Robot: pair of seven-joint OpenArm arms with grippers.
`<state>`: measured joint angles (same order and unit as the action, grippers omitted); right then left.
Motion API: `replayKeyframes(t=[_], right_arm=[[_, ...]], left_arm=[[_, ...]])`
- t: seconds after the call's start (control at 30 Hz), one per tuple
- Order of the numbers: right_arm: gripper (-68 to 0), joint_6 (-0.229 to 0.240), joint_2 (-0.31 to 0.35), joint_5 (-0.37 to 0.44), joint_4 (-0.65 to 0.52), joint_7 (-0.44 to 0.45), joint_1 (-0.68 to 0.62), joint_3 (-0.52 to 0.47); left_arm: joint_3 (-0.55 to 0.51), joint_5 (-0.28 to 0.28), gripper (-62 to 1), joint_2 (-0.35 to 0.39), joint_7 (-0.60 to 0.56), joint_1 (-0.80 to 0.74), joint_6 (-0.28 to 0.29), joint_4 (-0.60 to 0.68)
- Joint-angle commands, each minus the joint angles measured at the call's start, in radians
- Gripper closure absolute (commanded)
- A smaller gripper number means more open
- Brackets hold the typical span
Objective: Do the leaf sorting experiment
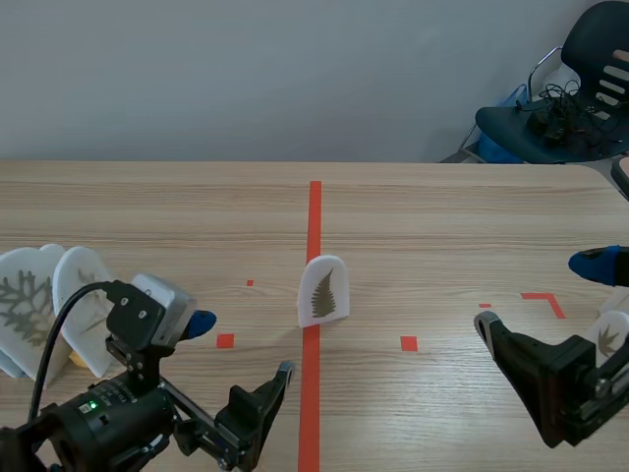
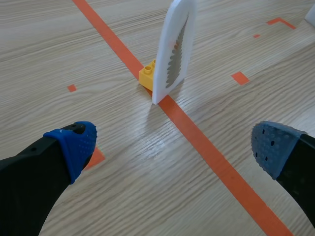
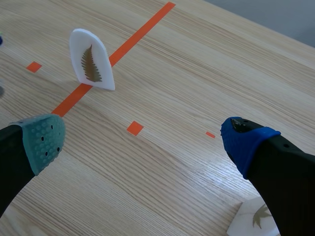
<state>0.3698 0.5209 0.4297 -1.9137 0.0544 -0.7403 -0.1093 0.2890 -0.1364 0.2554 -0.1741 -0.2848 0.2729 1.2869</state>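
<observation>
A white card printed with a fern leaf [image 1: 323, 291] stands upright on the long orange-red tape line in the middle of the table. In the left wrist view this card [image 2: 174, 49] is edge-on ahead of my open left gripper [image 2: 172, 147], propped on a small yellow brick [image 2: 147, 76]. My left gripper [image 1: 241, 352] sits low, left of the line, holding nothing. The right gripper [image 1: 539, 295] is open at the right side and also holds nothing; the fern card [image 3: 91, 61] stands well ahead of it [image 3: 142, 140]. A second leaf card [image 3: 256, 219] lies close by its blue-padded finger.
Several white leaf cards [image 1: 39, 310] stand bunched at the table's left edge beside the left arm. Another leaf card [image 1: 611, 334] is at the right edge by the right arm. A dark chair with cables [image 1: 580, 88] stands beyond the table's far right corner.
</observation>
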Motion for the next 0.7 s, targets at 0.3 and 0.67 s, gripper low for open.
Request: replayKeyframes(t=[0.3, 0.67], right_arm=[[-67.9, -0.004, 0.000, 0.003, -0.013, 0.011, 0.012, -0.009], [-67.9, -0.004, 0.000, 0.004, -0.013, 0.012, 0.012, -0.009]], left_arm=[[0.070, 0.079, -62.3, -0.101, -0.127, 0.241, -0.077, -0.260], [0.125, 0.098, -62.3, -0.198, -0.177, 0.371, -0.083, -0.427]])
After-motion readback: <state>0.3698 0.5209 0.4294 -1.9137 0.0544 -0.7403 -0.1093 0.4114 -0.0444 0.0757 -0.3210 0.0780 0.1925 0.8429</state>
